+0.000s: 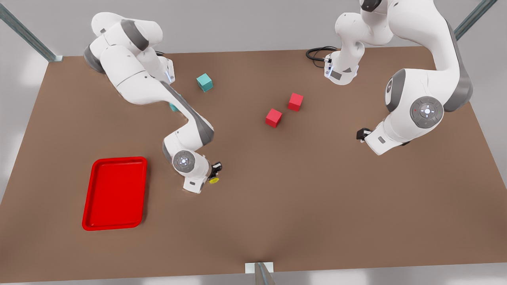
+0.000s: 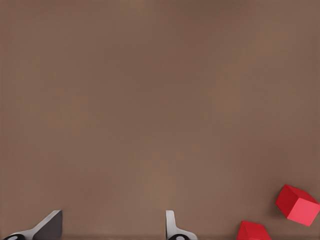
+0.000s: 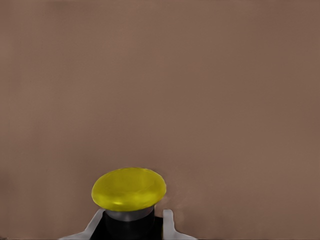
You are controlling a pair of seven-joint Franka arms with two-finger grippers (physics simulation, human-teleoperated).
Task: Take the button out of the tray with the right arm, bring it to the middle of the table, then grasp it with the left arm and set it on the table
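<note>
The button, a yellow cap on a dark base, hangs just above the table to the right of the red tray in the front view. My right gripper is shut on it. The right wrist view has the yellow cap of the button up close, with the right gripper clamped on its dark base. My left gripper waits over the front view's right side. In the left wrist view the left gripper is open with bare table between its fingers.
Two red cubes lie near the table's middle, also seen as red cubes from the left wrist. A teal cube sits farther back; another teal cube peeks from behind the right arm.
</note>
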